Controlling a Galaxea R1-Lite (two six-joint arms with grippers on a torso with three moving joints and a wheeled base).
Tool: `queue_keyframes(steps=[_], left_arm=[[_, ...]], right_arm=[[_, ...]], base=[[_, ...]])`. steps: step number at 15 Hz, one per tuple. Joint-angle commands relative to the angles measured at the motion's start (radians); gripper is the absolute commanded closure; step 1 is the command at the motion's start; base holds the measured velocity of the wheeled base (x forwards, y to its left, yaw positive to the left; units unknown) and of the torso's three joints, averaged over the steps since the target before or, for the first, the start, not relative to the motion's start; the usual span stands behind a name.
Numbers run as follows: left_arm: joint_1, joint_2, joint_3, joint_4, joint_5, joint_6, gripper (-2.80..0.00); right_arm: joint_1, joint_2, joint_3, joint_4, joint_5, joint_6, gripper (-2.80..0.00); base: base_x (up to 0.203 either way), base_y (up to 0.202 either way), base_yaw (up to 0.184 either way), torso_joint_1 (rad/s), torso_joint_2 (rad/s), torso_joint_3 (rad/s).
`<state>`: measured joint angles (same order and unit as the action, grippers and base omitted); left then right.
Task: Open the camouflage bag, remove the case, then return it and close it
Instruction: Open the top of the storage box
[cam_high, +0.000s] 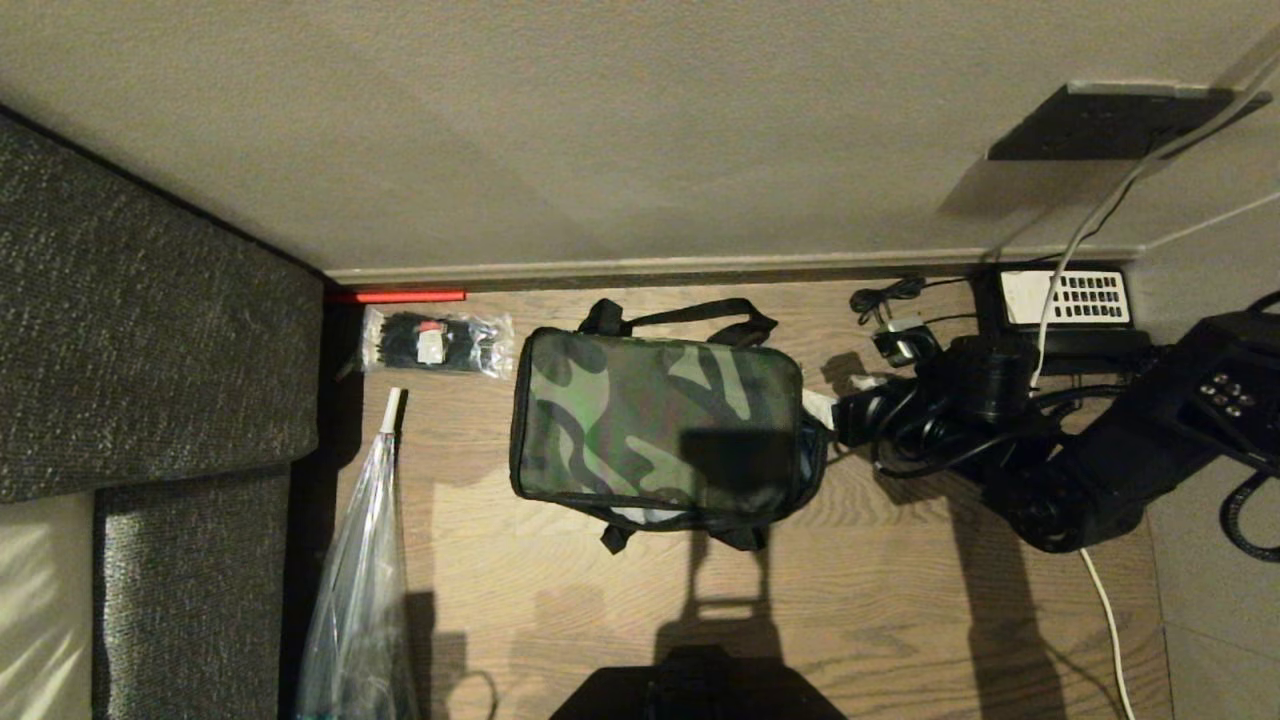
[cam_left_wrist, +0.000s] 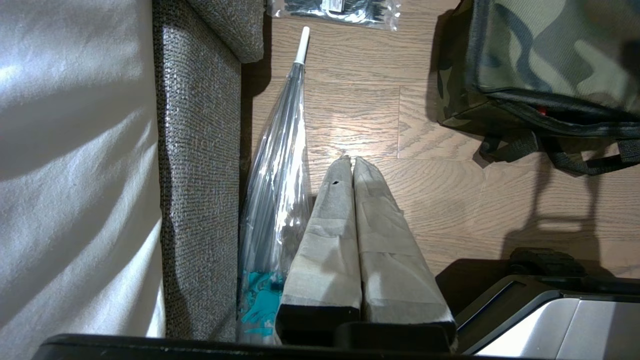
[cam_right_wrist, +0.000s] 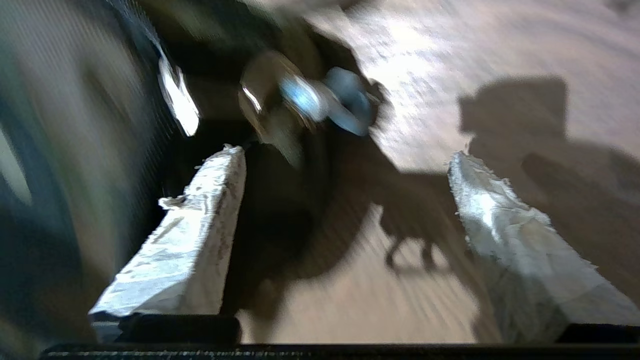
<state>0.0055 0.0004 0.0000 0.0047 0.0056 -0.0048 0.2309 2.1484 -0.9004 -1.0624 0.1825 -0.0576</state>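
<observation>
The camouflage bag (cam_high: 655, 430) sits on the wooden floor (cam_high: 900, 600) with its lid down. The right pincer (cam_right_wrist: 345, 160) is just beside the bag's right end; only its wrist view shows its fingers wide apart, holding nothing. The left pincer (cam_left_wrist: 348, 162), fingers pressed together, shows only in its own view, near a clear umbrella (cam_left_wrist: 280, 185).

Right arm reaching in from the right, right pincer (cam_right_wrist: 345, 160) spread wide, empty, left pincer (cam_left_wrist: 349, 162) pressed together

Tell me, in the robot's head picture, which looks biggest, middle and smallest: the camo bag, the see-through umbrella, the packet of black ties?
1. camouflage bag
2. see-through umbrella, partly cut off by the picture's edge
3. packet of black ties
</observation>
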Motion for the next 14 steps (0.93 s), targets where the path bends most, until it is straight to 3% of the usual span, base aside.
queue_keyframes(steps=[1, 6, 8, 11, 14], left_arm=[[0.001, -0.002, 0.003, 0.000, 0.001, -0.001, 0.00], [0.001, 0.000, 0.003, 0.000, 0.001, -0.001, 0.00], [0.001, -0.002, 0.003, 0.000, 0.001, -0.001, 0.00], [0.001, -0.002, 0.003, 0.000, 0.001, -0.001, 0.00], [0.001, -0.002, 0.003, 0.000, 0.001, -0.001, 0.00]], right_arm=[[-0.023, -0.083, 0.059, 0.015, 0.013, -0.004, -2.80], [-0.098, -0.195, 0.108, 0.066, 0.094, 0.013, -2.80], [-0.079, -0.247, 0.145, 0.159, 0.153, 0.137, -2.80], [0.030, -0.304, 0.154, 0.295, 0.167, 0.370, -2.80], [0.098, -0.349, 0.175, 0.356, 0.168, 0.451, -2.80]], base=[[0.000, 0.000, 0.000, 0.000, 0.00, 0.000], [0.000, 0.000, 0.000, 0.000, 0.00, 0.000], [0.000, 0.000, 0.000, 0.000, 0.00, 0.000], [0.000, 0.000, 0.000, 0.000, 0.00, 0.000], [0.000, 0.000, 0.000, 0.000, 0.00, 0.000]])
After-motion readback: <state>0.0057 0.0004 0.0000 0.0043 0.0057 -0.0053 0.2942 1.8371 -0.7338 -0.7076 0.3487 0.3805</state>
